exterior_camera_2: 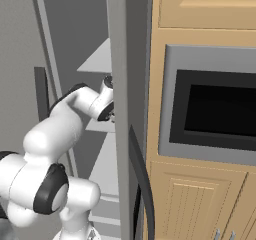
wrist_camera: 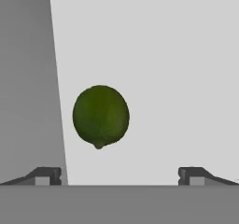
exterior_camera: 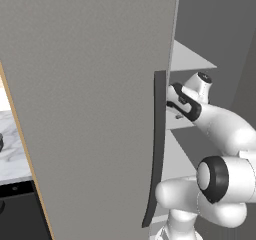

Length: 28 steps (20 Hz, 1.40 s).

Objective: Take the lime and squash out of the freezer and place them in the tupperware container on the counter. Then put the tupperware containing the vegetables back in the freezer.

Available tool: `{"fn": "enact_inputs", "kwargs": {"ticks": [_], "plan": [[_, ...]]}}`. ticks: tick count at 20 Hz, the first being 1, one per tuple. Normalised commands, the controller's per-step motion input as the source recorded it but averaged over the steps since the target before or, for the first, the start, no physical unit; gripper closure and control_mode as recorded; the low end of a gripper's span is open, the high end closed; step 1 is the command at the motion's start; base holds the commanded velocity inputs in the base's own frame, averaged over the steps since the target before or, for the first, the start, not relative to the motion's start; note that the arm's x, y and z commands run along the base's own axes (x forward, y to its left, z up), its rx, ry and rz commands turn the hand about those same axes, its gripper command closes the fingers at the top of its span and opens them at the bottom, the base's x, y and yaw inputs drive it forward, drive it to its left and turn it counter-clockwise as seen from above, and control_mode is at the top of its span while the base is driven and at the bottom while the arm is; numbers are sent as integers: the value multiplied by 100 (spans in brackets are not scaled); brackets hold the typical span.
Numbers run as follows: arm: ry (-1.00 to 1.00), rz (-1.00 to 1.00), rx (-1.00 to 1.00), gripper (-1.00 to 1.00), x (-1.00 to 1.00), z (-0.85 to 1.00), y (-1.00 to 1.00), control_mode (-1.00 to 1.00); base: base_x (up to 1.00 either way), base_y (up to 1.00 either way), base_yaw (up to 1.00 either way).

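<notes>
The lime point(wrist_camera: 101, 116), a roundish dark green lump, lies on a pale shelf point(wrist_camera: 158, 69) inside the freezer, left of centre in the hand view and close to a grey wall point(wrist_camera: 25, 78). My gripper point(wrist_camera: 119, 176) is open, its two tips spread wide below the lime, with nothing between them. The freezer's flat grey door point(exterior_camera: 90, 109) stands swung open, and my arm point(exterior_camera: 220, 126) reaches past its edge in over the shelves point(exterior_camera: 187, 59). The squash and the tupperware container are out of view. A strip of the marble counter point(exterior_camera: 12, 149) shows at the far left.
The door's long dark handle point(exterior_camera: 158, 149) hangs right beside my wrist. A second grey panel with a dark handle point(exterior_camera_2: 125, 84) stands to the arm's right. Beyond it are tan cabinets with a built-in oven point(exterior_camera_2: 215, 109). A black appliance front point(exterior_camera: 20, 214) sits under the counter.
</notes>
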Motion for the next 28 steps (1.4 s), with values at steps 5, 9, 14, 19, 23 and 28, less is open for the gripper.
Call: {"fn": "enact_inputs", "kwargs": {"ticks": [5,9,14,19,23,28], "plan": [[0,0,5,-100,23,-19,0,-100,0,0,0],[0,0,4,-100,25,-21,2,-100,0,0,0],[0,0,3,-100,30,-18,9,-100,0,0,0],[0,0,1,-100,30,-9,14,-100,0,0,0],[0,0,0,-100,12,-14,21,-100,0,0,0],[0,0,0,-100,2,-19,18,-100,0,0,0]]}}
